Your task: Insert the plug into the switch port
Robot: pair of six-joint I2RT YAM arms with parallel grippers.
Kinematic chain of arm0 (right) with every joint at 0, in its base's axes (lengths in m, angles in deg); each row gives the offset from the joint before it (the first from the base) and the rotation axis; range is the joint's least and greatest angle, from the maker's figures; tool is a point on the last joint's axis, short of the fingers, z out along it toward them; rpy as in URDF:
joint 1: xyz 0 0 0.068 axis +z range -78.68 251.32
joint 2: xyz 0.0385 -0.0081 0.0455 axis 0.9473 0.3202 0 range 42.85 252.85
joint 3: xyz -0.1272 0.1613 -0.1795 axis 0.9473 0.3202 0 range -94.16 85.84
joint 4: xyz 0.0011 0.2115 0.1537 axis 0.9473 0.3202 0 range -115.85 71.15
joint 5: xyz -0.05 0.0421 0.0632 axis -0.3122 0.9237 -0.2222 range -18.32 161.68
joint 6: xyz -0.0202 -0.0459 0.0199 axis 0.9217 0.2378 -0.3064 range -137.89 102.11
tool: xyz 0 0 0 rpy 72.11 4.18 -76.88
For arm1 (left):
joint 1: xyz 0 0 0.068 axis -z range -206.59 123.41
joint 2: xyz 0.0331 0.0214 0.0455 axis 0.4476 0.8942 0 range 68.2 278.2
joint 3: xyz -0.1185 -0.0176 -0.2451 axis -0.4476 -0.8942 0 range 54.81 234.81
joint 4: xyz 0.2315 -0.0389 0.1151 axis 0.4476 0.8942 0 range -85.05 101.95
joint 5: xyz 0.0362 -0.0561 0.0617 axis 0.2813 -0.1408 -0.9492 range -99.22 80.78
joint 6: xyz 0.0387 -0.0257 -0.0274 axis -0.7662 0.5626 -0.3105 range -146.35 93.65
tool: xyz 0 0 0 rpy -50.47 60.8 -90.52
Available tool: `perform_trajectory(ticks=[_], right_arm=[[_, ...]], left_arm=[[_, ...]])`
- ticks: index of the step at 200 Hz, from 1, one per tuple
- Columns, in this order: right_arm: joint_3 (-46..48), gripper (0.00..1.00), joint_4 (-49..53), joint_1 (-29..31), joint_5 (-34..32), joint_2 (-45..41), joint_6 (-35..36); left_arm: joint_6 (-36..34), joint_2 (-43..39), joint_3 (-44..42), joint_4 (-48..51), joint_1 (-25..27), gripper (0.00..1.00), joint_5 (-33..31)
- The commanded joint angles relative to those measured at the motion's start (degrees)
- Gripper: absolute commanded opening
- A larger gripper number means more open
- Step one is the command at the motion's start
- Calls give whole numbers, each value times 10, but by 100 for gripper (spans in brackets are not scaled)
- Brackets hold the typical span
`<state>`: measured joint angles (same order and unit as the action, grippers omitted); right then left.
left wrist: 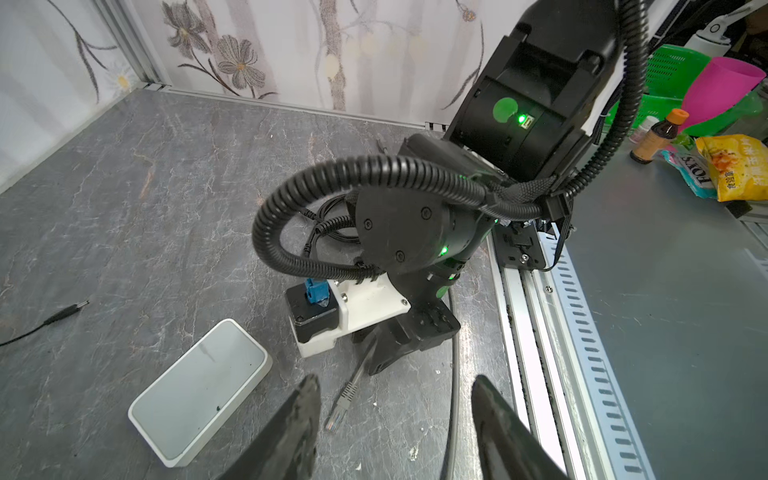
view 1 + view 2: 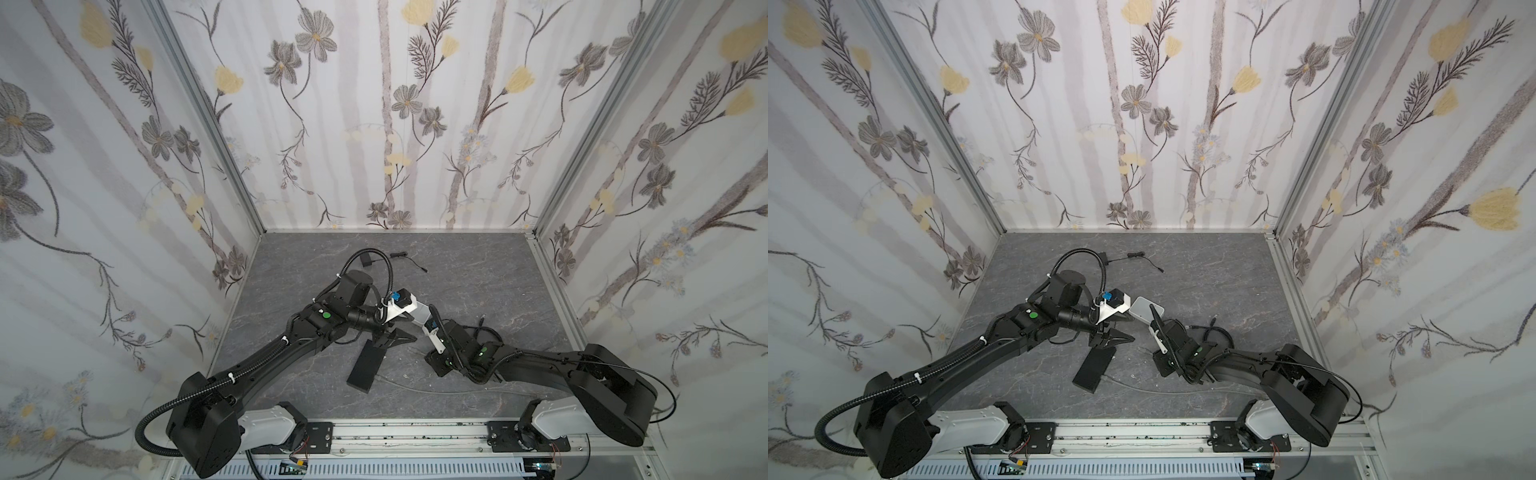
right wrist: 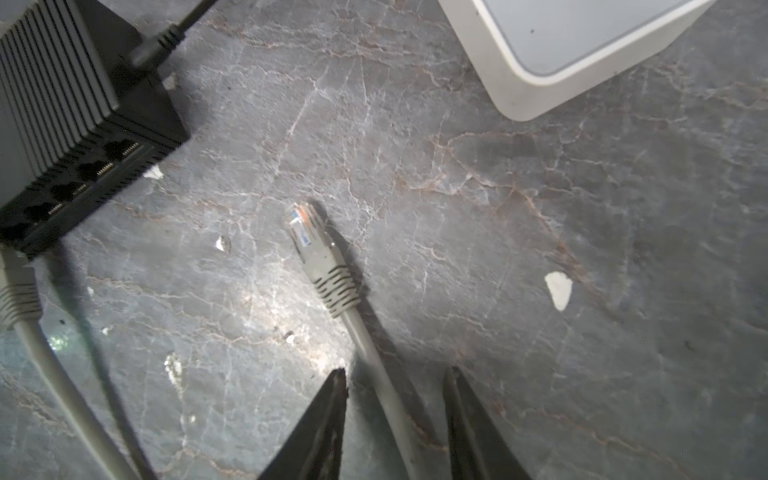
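Right gripper (image 3: 395, 372): jaws apart, one on each side of the grey cable (image 3: 374, 353), with a gap showing on both sides. Nothing is clamped. The plug (image 3: 309, 239) sits just ahead of the fingertips, clear tip leading, low over the table (image 3: 540, 208). We cannot tell whether it rests there or hangs just off it.

Left gripper (image 1: 395, 382): jaws wide, nothing between them.

White box (image 1: 199, 390): lies flat, pale grey top up, near the plug but apart from it, with bare table between. The side faces we see are plain; its socket side does not show. In both top views the box sits between the two wrists. The right arm's camera mount (image 1: 365, 307) crowds one corner of it.

Black switch (image 3: 62, 124): on the plug's other flank, with a row of open ports turned toward it. A second grey connector (image 3: 16, 299) is seated at the end port, and a black lead (image 3: 166, 37) enters another face.

Farther out we note:
- a loose barrel-tip lead (image 1: 68, 309), well apart toward the back wall
- a coiled black cord (image 2: 482, 330) beside the right arm
- white flecks (image 3: 559, 289) scattered on the table
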<state>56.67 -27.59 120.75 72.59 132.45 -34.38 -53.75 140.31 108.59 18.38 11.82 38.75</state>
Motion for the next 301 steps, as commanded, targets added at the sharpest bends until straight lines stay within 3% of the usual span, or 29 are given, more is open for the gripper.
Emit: perform_trajectory(ticks=[1,34,107,131,157,204,259,272,278,288,301], right_arm=[[8,37,-23,10,-7,3,-21],[6,28,-21,27,-18,7,-21],[-32,27,31,85,-67,74,-59],[-31,20,29,89,-71,74,-58],[-54,17,42,89,-77,66,-31],[-111,0,81,86,-77,37,40],[-157,0,159,70,-76,-27,112],[-151,25,176,58,-34,-37,116],[-150,32,188,52,-18,-37,118],[-147,36,187,39,42,-44,115],[-155,41,199,38,61,-41,111]], left_arm=[[-33,17,16,18,1,58,13],[-49,3,13,50,4,58,-18],[-105,-35,13,112,3,61,-16],[-107,-36,14,116,4,61,-16],[-108,-39,13,117,3,61,-18],[-106,-45,10,119,4,61,-37],[-115,-49,11,128,3,61,-42],[-117,-52,10,128,3,61,-43],[-117,-55,10,128,3,61,-43],[-118,-60,9,127,3,61,-43],[-118,-68,9,123,2,61,-44]])
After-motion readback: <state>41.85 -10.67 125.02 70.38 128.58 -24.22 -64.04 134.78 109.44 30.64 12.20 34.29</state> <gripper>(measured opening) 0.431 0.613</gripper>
